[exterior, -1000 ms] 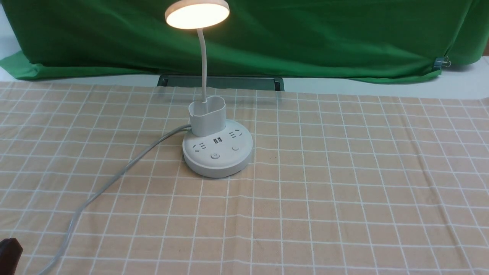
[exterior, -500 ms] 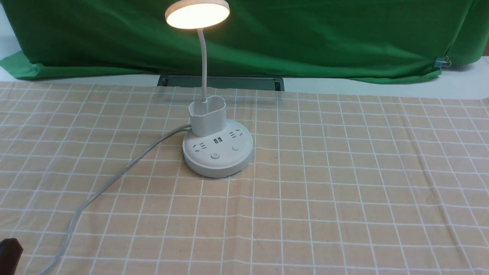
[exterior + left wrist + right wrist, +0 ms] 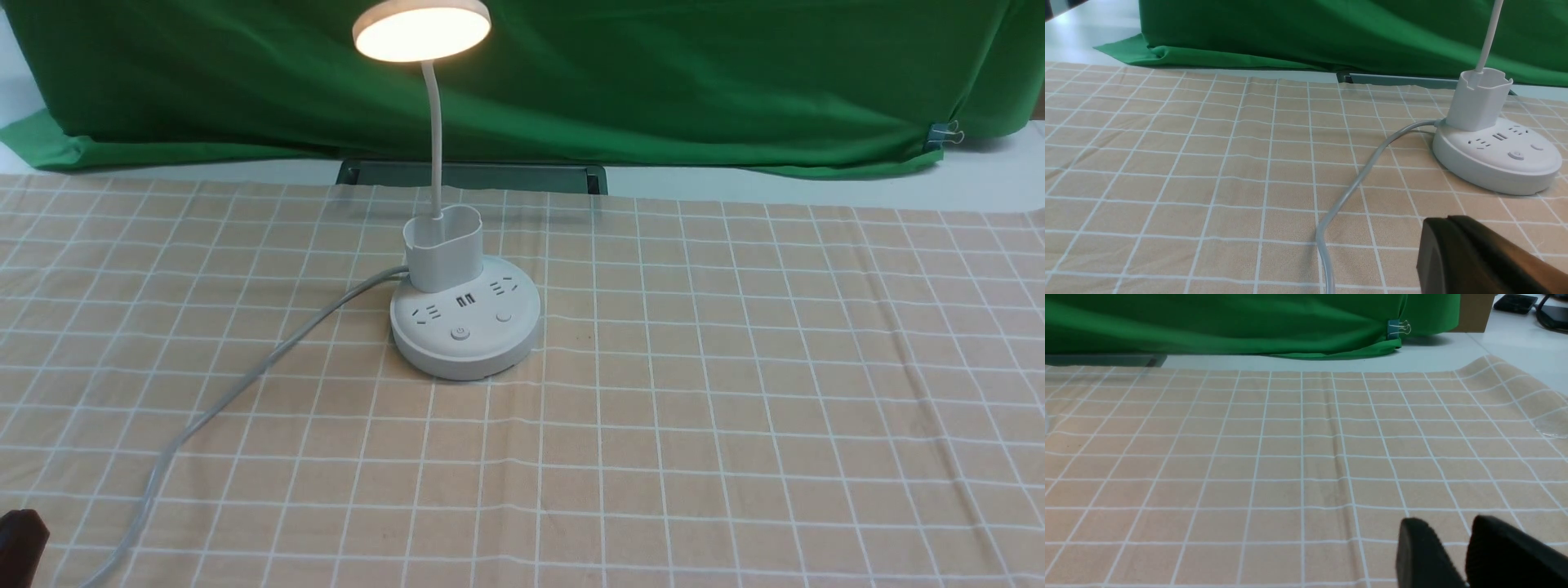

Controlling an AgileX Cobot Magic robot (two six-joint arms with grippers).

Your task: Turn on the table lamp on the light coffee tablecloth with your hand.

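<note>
Your right claw [image 3: 1453,555] stood slightly parted, empty, well apart from the lit table lamp [image 3: 464,327] on the light coffee tablecloth [image 3: 735,408]. Your left claw [image 3: 1474,257] sat nearer it; it was shut and empty.

A white table [image 3: 939,184] carries the tablecloth [image 3: 735,408] and a green cloth [image 3: 653,82]; the lamp [image 3: 464,327] stands on the tablecloth.

A plain green cloth [image 3: 653,90] hangs as a backdrop across the far side, its lower edge bunched in folds on the pale worktop [image 3: 939,188]. A small binder clip [image 3: 944,132] pinches the cloth near its right end. A dark rectangular frame [image 3: 473,175] lies flat below the cloth's hem. A brown box [image 3: 1474,312] stands beyond the clip.
</note>
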